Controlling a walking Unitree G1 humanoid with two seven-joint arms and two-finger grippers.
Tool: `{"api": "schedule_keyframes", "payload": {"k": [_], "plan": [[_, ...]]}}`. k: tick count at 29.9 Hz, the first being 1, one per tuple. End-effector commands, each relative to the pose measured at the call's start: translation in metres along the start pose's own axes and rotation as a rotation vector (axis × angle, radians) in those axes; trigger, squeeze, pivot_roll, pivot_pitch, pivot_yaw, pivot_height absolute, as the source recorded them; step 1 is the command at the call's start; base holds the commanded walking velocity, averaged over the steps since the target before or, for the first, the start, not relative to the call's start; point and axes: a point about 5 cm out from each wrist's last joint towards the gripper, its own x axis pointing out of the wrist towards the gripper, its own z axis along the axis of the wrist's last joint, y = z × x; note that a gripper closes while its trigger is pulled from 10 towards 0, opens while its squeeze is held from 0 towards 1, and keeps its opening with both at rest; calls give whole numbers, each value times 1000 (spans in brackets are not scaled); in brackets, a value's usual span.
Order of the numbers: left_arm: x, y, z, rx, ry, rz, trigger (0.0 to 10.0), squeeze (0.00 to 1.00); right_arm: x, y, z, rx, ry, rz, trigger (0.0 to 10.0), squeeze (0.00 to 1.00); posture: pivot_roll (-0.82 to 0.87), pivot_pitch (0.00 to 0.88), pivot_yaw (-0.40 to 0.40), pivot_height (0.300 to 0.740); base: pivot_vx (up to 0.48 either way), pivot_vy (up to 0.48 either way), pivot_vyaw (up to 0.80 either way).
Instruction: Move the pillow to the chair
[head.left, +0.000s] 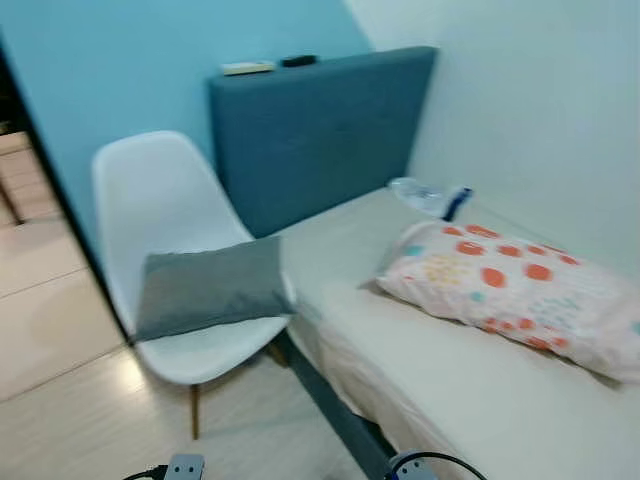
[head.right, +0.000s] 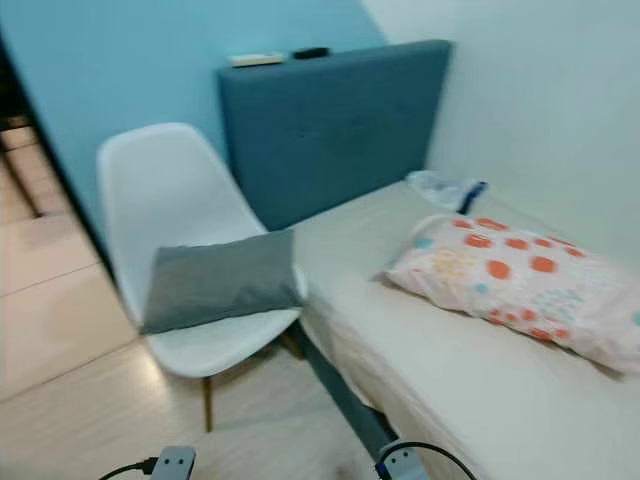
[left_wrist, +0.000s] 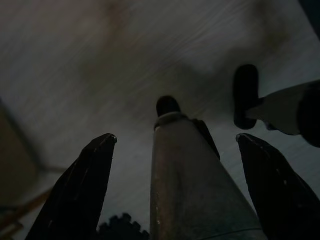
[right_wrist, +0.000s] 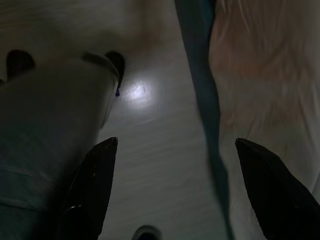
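A grey pillow (head.left: 212, 287) lies flat on the seat of a white shell chair (head.left: 160, 195) beside the bed. On the bed (head.left: 450, 390) rests a second pillow (head.left: 510, 285), white with orange and teal spots. My left gripper (left_wrist: 175, 185) hangs open over the pale floor, with my own leg between its fingers in the left wrist view. My right gripper (right_wrist: 175, 185) hangs open above the floor beside the bed's edge, holding nothing.
A blue headboard (head.left: 320, 130) stands against the blue wall, with a small box (head.left: 247, 68) and a dark object (head.left: 298, 61) on top. A clear plastic bag (head.left: 425, 195) lies at the head of the bed. Tiled floor (head.left: 60, 340) stretches left of the chair.
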Motion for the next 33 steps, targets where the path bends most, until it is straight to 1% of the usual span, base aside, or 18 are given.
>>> {"api": "schedule_keyframes", "payload": {"k": [1, 20, 33], "plan": [[0, -1, 2, 13, -16, -8, 10000, 0, 0, 2, -2, 19, 10, -1, 10000, 0, 63, 0, -32, 740, 0, 0, -712], [0, 0, 1, 8, -22, -13, 10000, 0, 0, -1, 3, 45, -9, -18, 10000, 0, 65, 0, -32, 740, 0, 0, -712], [0, 1, 1, -10, -24, -9, 10000, 0, 0, -4, 8, 50, -23, -28, 10000, 0, 63, 0, -30, 740, 0, 0, -712]]}}
